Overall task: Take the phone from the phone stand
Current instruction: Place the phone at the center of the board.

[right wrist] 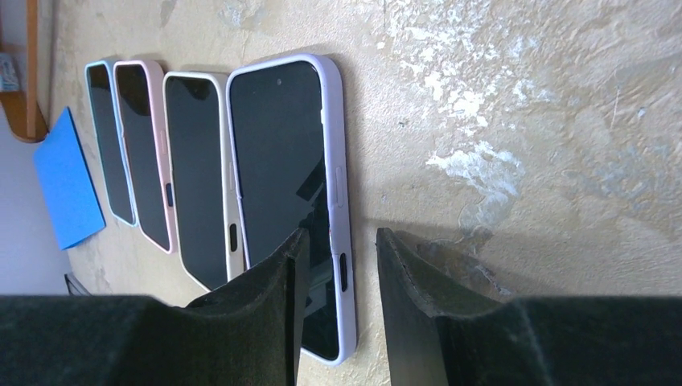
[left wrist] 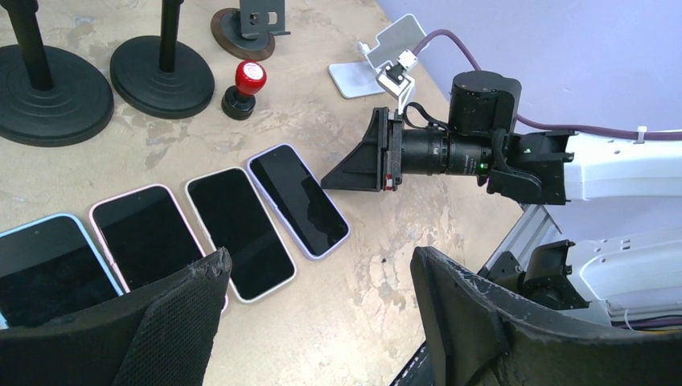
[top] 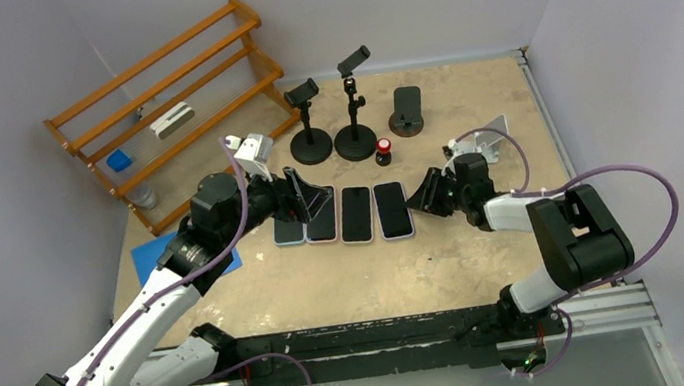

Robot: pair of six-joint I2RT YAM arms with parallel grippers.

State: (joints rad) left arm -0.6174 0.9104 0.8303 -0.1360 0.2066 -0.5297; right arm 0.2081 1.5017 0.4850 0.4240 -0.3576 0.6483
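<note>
Right gripper (right wrist: 338, 241) at lavender phone (right wrist: 281, 161) side edge, jaws narrowly parted astride rim. Left gripper (left wrist: 319, 259) left of it, jaws wide. Likely release stage; next: withdraw straight, no nudge.

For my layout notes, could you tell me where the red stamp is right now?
In the top view the red stamp stands just right of centre, beside the taller black stand, behind the purple phone.

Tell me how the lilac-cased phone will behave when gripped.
The lilac-cased phone is probably rigid, a thin slab. It lies flat on the table, so its edge is probably hard to pinch. Glossy screen looks slippery; the case's rim may grip better.
</note>
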